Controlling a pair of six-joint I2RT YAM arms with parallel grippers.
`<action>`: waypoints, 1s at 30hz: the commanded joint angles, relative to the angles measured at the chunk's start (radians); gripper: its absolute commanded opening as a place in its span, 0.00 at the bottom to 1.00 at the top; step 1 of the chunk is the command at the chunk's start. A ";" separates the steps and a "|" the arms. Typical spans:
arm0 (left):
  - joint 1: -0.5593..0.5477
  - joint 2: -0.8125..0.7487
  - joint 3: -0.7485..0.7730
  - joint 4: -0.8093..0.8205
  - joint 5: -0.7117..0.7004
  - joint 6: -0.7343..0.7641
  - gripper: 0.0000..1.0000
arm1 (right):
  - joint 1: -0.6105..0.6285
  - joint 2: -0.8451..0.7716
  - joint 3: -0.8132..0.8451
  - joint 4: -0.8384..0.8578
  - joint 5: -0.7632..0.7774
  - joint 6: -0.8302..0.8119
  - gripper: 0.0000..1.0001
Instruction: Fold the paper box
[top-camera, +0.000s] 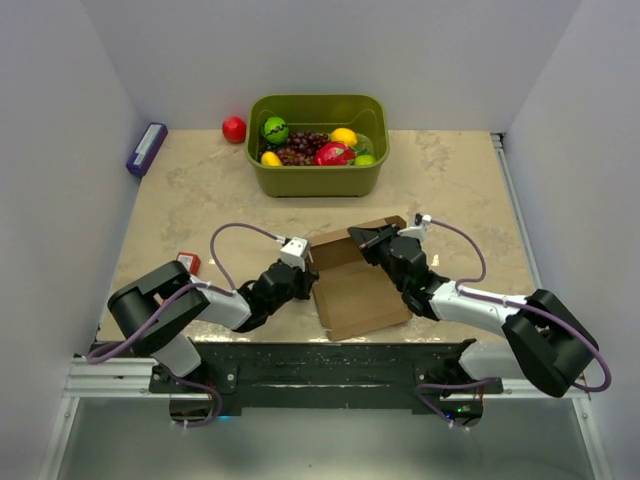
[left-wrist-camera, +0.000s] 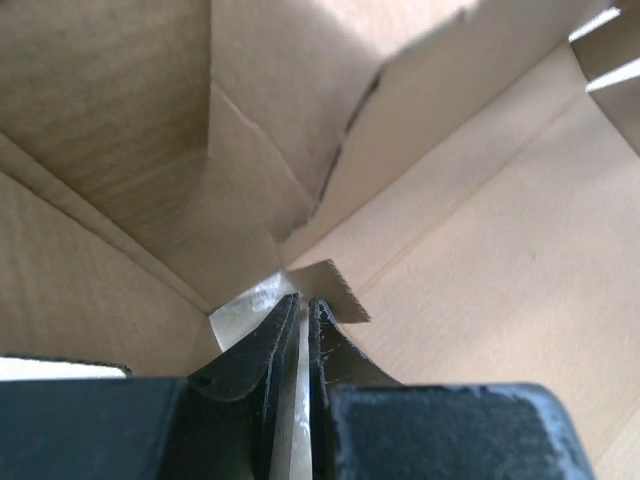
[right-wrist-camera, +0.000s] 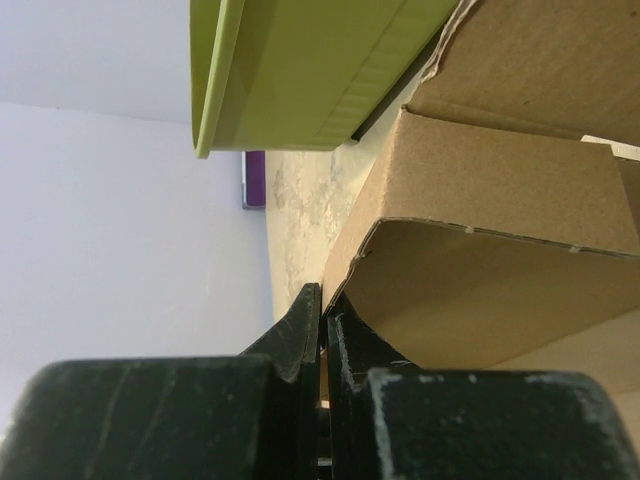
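Note:
The paper box (top-camera: 355, 290), a plain brown cardboard blank, lies partly folded on the table between my two arms. My left gripper (top-camera: 306, 276) is at its left edge. In the left wrist view its jaws stand almost together, and the fingertips (left-wrist-camera: 290, 305) pinch a small cardboard tab (left-wrist-camera: 335, 295) inside the box (left-wrist-camera: 500, 260). My right gripper (top-camera: 366, 240) is at the middle of the far side. In the right wrist view it is shut (right-wrist-camera: 324, 295) on the edge of a raised flap (right-wrist-camera: 480, 290).
An olive-green tub (top-camera: 318, 182) of fruit stands just behind the box and also fills the top of the right wrist view (right-wrist-camera: 300, 70). A red ball (top-camera: 234, 129) and a purple pack (top-camera: 146, 149) lie at the far left. A small red pack (top-camera: 188, 262) sits beside my left arm.

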 joint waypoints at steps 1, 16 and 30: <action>-0.003 0.025 0.048 0.101 -0.054 -0.014 0.12 | 0.006 0.011 -0.015 0.000 0.005 -0.026 0.00; -0.019 0.071 0.041 0.115 -0.024 -0.046 0.13 | 0.006 -0.004 -0.023 -0.029 0.017 -0.020 0.00; -0.019 -0.468 -0.199 0.040 0.176 0.114 0.63 | 0.006 -0.079 -0.020 -0.125 0.074 -0.039 0.00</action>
